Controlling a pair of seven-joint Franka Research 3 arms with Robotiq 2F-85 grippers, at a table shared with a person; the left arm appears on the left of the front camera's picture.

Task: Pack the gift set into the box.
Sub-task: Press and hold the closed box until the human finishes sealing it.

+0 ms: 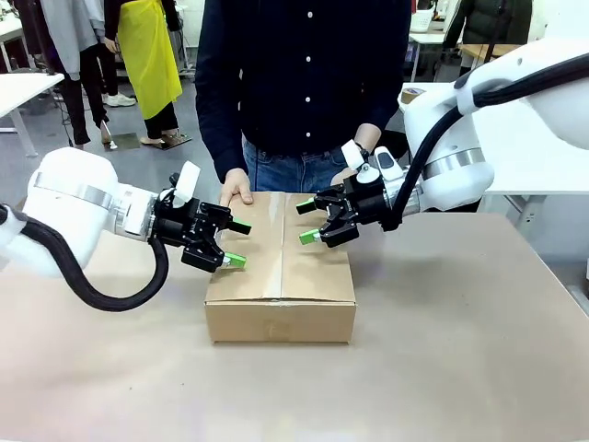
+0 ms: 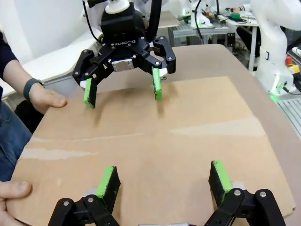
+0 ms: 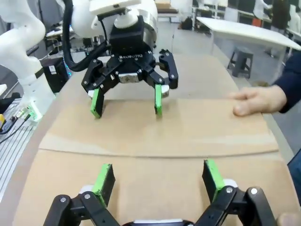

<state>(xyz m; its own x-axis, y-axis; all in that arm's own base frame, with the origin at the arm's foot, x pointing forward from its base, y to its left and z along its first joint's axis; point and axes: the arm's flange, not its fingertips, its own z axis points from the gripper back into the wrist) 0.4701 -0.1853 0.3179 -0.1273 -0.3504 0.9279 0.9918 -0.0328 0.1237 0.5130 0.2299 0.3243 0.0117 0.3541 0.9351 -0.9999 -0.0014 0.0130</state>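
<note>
Tan table (image 1: 460, 368): closed box (image 1: 313, 272), person's hand (image 1: 236, 191) on far edge.

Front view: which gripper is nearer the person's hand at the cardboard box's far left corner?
Left. The left gripper hangs near that hand, over the box's left edge; the right gripper is past the seam.

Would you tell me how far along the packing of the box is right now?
Done, it seems: the box has its top flaps folded shut, meeting at a middle seam, so its contents are hidden. In hand: the left gripper and right gripper, both open, are poised over the flaps from either side, while the person's hand rests on the far edge. Left: probably pressing flat or sealing.
</note>
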